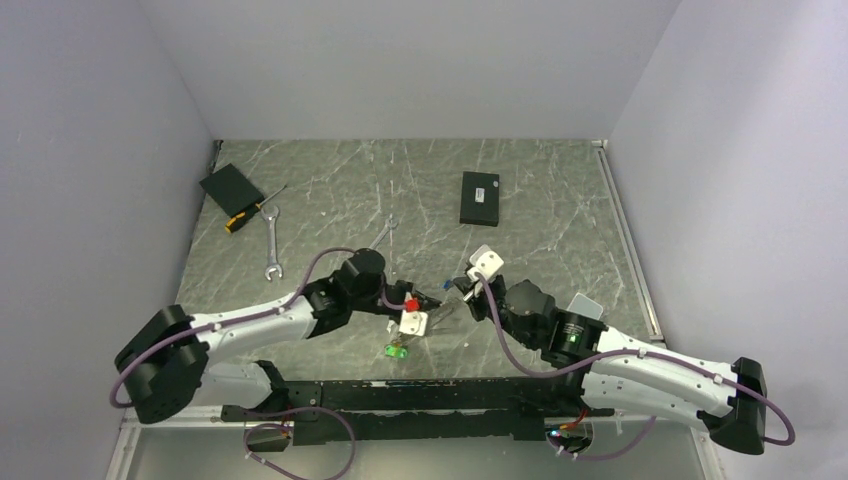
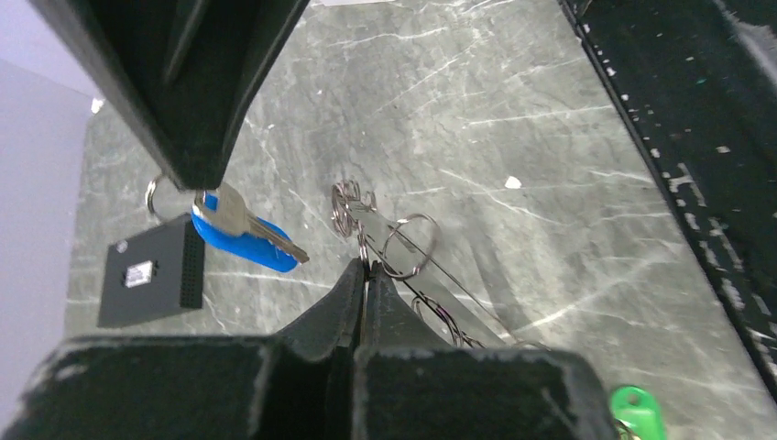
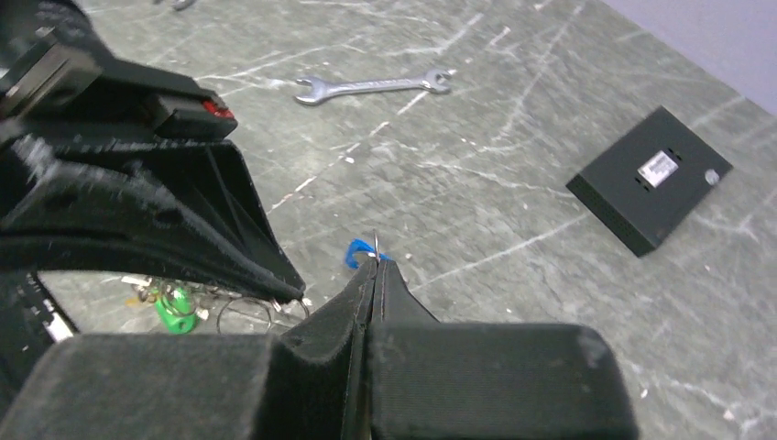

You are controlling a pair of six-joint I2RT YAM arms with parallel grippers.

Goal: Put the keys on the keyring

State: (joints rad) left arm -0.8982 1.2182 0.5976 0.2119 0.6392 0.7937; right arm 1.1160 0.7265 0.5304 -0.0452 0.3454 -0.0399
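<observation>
My left gripper (image 2: 366, 264) is shut on the thin silver wire of the keyring (image 2: 458, 291), held well above the table. A small split ring (image 2: 410, 246) and a chain-like cluster (image 2: 347, 198) hang right beyond its tips. My right gripper (image 3: 374, 262) is shut on the small ring of a blue-headed key (image 2: 246, 233); only the blue edge (image 3: 355, 253) shows past its tips. The two grippers (image 1: 425, 300) (image 1: 463, 290) meet tip to tip at table centre. A green-headed key (image 1: 397, 349) hangs from the keyring below them and also shows in the right wrist view (image 3: 173, 308).
A black box (image 1: 480, 198) lies at the back centre. Two silver wrenches (image 1: 272, 243) (image 1: 386, 235) lie behind the grippers. A black pad (image 1: 231, 190) and a yellow-handled screwdriver (image 1: 250, 213) are at the back left. Walls close in both sides.
</observation>
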